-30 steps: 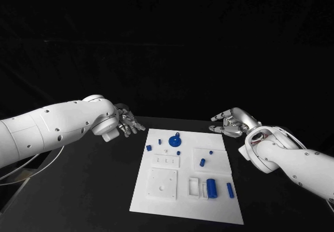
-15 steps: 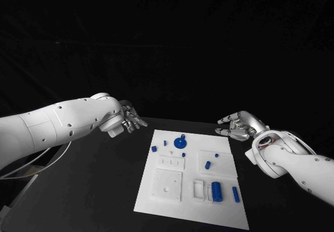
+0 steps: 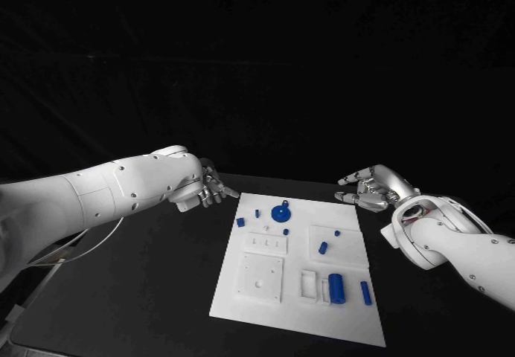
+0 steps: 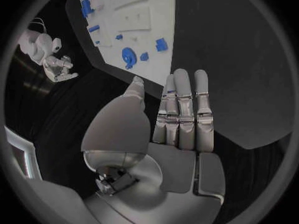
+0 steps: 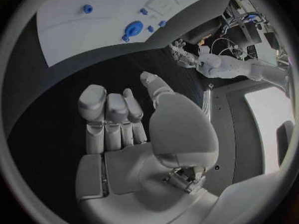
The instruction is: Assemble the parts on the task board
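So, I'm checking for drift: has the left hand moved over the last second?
Yes. The left hand has moved lower beside the task board's far left corner; the whole head view shifted too, so the camera also moved.

The table looks matt black, and the task board a smooth matt white plastic. The blue parts look like smooth plastic; both arms have glossy white shells.

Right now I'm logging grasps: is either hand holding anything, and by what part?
Nothing is held. The left hand and right hand are both empty, fingers apart, off the far corners of the white board; the blue parts lie untouched.
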Robot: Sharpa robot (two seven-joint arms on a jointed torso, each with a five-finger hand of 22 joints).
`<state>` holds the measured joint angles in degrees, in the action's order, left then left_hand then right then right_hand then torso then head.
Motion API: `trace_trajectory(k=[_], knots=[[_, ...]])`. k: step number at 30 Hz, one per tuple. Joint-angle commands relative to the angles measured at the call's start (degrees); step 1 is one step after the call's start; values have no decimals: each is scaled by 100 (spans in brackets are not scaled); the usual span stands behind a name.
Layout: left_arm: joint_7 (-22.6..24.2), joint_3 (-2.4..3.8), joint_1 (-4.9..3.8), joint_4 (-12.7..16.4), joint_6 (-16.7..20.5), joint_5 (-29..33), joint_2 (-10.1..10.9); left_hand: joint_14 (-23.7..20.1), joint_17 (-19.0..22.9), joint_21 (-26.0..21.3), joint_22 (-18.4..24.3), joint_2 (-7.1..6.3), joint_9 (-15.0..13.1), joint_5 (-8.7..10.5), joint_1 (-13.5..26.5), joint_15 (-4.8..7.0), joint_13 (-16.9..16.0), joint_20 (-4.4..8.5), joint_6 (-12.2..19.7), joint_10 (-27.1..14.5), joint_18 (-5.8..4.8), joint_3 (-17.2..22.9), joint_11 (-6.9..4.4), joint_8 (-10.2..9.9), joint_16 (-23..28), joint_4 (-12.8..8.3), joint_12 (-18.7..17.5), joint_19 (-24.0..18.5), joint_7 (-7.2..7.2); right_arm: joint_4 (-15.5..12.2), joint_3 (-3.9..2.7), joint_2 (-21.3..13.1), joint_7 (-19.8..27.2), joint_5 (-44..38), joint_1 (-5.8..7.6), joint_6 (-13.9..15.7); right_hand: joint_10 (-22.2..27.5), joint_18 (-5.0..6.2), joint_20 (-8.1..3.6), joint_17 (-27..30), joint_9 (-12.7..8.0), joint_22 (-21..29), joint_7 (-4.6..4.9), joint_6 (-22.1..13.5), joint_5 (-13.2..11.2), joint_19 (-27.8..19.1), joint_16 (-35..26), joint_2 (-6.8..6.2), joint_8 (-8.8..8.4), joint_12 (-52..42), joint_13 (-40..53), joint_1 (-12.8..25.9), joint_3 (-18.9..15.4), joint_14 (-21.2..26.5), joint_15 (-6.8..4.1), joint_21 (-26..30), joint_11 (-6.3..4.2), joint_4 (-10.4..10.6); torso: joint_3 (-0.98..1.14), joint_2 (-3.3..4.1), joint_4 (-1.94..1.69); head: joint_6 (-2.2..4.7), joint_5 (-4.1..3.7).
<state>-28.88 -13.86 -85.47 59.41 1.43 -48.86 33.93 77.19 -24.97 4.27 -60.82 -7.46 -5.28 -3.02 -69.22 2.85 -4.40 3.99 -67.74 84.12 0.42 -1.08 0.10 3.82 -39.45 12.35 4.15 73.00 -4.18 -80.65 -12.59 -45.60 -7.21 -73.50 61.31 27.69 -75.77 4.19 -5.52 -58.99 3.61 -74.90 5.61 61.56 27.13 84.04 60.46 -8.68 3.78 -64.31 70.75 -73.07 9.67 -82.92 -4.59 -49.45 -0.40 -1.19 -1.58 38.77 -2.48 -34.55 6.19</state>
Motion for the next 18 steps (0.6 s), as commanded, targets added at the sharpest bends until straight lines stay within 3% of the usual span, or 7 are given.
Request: trace_trajectory(k=[1,7,14,18], knots=[[-48,2,79,-95,-439,-344,-112,-27,-21,10,-16,-62,12,27,42,-11,-7,12,54,-2,36,-35,42,3,-16,54,-7,20,9,-24,-3,6,29,-11,-2,-59,18,97,5,-5,-5,-616,3,-9,22,293,-24,6,-24,20,-1,29,20,-1,17,24,-9,-8,-16,9,7,-8,21],[-36,3,250,-343,-695,-531,-318,-49,-69,8,-63,-125,58,26,174,-24,-12,0,156,-42,44,-75,61,3,-39,304,-6,4,-20,-52,-3,9,25,-13,-2,-61,17,98,6,-3,-5,-615,5,-15,15,294,-27,14,-24,18,1,25,31,0,18,25,-8,-13,-36,30,19,-10,14],[40,5,325,-520,-856,-574,-456,-64,-112,7,-113,-206,118,25,322,-32,-22,-11,309,-67,55,-78,79,8,-69,409,0,-1,-59,-72,-3,12,23,-21,-2,-61,17,98,6,-3,-5,-615,5,-15,15,294,-27,14,-24,18,1,25,31,0,18,25,-8,-13,-59,53,21,-6,7],[81,5,362,-570,-951,-579,-518,-71,-139,8,-139,-249,128,25,367,-36,-25,-14,373,-80,57,-101,86,4,-100,411,0,-7,-75,-84,-3,16,23,-27,-2,-60,17,98,6,-3,-5,-615,5,-15,15,294,-27,14,-24,18,1,25,31,0,18,25,-8,-13,-60,51,22,-14,1]])
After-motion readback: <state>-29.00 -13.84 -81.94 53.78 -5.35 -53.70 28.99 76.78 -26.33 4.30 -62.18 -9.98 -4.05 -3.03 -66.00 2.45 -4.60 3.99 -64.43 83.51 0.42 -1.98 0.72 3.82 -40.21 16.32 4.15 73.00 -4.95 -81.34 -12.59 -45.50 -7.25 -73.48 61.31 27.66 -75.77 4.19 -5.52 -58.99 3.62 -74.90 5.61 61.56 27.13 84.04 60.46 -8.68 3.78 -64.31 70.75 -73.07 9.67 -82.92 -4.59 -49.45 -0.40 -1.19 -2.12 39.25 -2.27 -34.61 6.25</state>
